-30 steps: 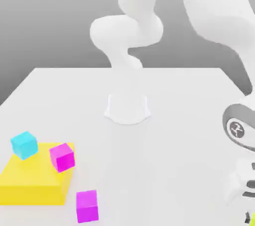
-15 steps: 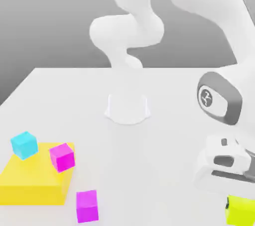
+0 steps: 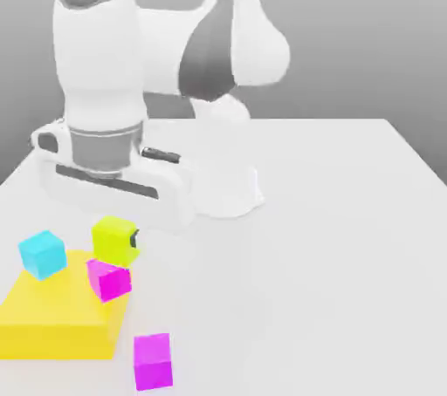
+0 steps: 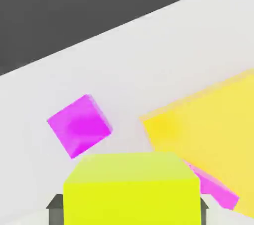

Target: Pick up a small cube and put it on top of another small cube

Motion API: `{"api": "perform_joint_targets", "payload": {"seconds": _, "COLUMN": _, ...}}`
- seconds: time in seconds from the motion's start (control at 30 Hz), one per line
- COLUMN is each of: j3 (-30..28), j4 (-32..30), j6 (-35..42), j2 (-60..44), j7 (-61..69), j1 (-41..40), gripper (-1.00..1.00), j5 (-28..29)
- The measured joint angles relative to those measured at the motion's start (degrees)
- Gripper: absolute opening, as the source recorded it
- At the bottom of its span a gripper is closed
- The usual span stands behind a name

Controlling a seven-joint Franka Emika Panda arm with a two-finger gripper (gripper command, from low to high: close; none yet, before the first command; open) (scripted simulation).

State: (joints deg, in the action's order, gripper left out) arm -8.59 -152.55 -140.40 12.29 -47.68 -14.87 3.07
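Observation:
My gripper (image 3: 116,241) is shut on the lime yellow-green small cube (image 3: 113,240) and holds it in the air just above a magenta cube (image 3: 109,280) that rests on the corner of the large flat yellow block (image 3: 52,320). A cyan cube (image 3: 42,254) sits on the block's far corner, at the exterior view's left. A second magenta cube (image 3: 153,360) lies on the table in front of the block. In the hand view the lime cube (image 4: 131,188) sits between dark fingers (image 4: 54,204), with the loose magenta cube (image 4: 79,125), the yellow block (image 4: 208,130) and a sliver of the other magenta cube (image 4: 213,187) beyond.
The white table (image 3: 332,255) stretches away to the exterior view's right. The arm's round base (image 3: 224,189) stands at the table's middle back, and the arm (image 3: 157,45) reaches over the table's left half.
The arm has swung from the exterior view's lower right across to the left, carrying the lime cube to a spot above the magenta cube on the yellow block.

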Motion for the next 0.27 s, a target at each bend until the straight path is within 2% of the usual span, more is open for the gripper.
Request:
{"api": "perform_joint_targets", "payload": {"seconds": 0.13, "j3": -1.2, "j4": -2.5, "j6": -7.8, "j2": -5.4, "j7": 2.3, "j1": -0.3, "gripper": -1.0, "j5": -1.2}}
{"api": "perform_joint_targets", "payload": {"seconds": 0.17, "j3": -1.3, "j4": -2.9, "j6": -10.0, "j2": -7.2, "j7": 2.6, "j1": -0.3, "gripper": 1.0, "j5": -1.6}}
{"api": "perform_joint_targets", "payload": {"seconds": 0.27, "j3": -1.3, "j4": -2.9, "j6": -10.0, "j2": -7.2, "j7": 2.6, "j1": -0.3, "gripper": 1.0, "j5": -1.6}}
